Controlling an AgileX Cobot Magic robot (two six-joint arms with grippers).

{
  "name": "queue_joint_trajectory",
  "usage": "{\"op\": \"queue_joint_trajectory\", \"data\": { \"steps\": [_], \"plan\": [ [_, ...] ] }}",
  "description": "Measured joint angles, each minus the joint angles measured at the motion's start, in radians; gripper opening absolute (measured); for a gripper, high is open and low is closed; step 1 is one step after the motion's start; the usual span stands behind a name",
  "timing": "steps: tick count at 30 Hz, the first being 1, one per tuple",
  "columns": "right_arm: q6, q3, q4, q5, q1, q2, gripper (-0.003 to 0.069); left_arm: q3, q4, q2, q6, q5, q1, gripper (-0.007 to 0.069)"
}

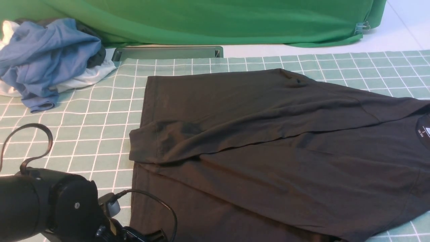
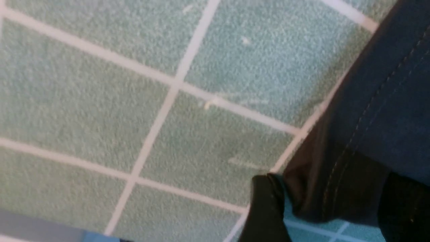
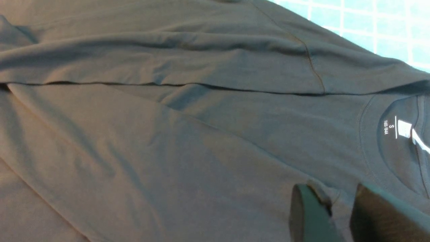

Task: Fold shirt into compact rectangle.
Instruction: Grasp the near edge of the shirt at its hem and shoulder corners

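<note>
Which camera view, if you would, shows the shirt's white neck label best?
Right wrist view: the neck label is close, its size print readable. The front view catches it tiny at the right edge; the left wrist view shows only the shirt hem.

A table is covered by a pale green cloth checked with thin white lines (image 1: 100, 111). A black thin-knit T-shirt (image 1: 268, 151) is spread directly on this cloth, across the middle and right, with its far side folded over the body. At the far left, a crumpled blue garment (image 1: 47, 57) is heaped over a white garment (image 1: 88, 77). A flat grey rectangular metal piece (image 1: 168, 52) is set at the cloth's far edge.
</note>
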Motion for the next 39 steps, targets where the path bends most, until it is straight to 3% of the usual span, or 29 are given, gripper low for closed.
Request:
{"op": "queue_joint_trajectory", "data": {
  "steps": [9, 20, 25, 27, 29, 31, 35, 39],
  "plan": [
    [0.019, 0.000, 0.000, 0.000, 0.000, 0.000, 0.0217, 0.000, 0.075, 0.000, -0.048, -0.031, -0.001, 0.0413],
    [0.020, 0.000, 0.000, -0.022, 0.000, 0.000, 0.0217, 0.000, 0.069, -0.001, -0.033, -0.039, -0.001, 0.0409],
    [0.020, 0.000, 0.000, -0.023, 0.000, 0.000, 0.0217, 0.000, 0.068, -0.001, -0.018, -0.071, -0.001, 0.0304],
    [0.018, 0.000, 0.000, -0.018, 0.000, 0.000, 0.0218, 0.000, 0.068, 0.000, -0.017, -0.105, -0.001, 0.0229],
    [0.018, 0.000, 0.000, -0.007, 0.000, 0.000, 0.0225, 0.000, 0.068, 0.001, 0.013, -0.142, -0.001, 0.0104],
    [0.017, 0.000, 0.000, 0.001, 0.000, 0.000, 0.0230, 0.000, 0.069, 0.000, 0.032, -0.145, -0.001, 0.0045],
    [0.005, -0.001, 0.005, 0.100, 0.001, 0.001, 0.0262, -0.001, 0.101, -0.041, 0.039, -0.106, -0.001, 0.0027],
    [-0.049, 0.002, 0.036, 0.203, 0.049, 0.010, 0.0363, -0.016, 0.128, -0.126, 0.042, -0.048, 0.021, 0.0027]
  ]
}}
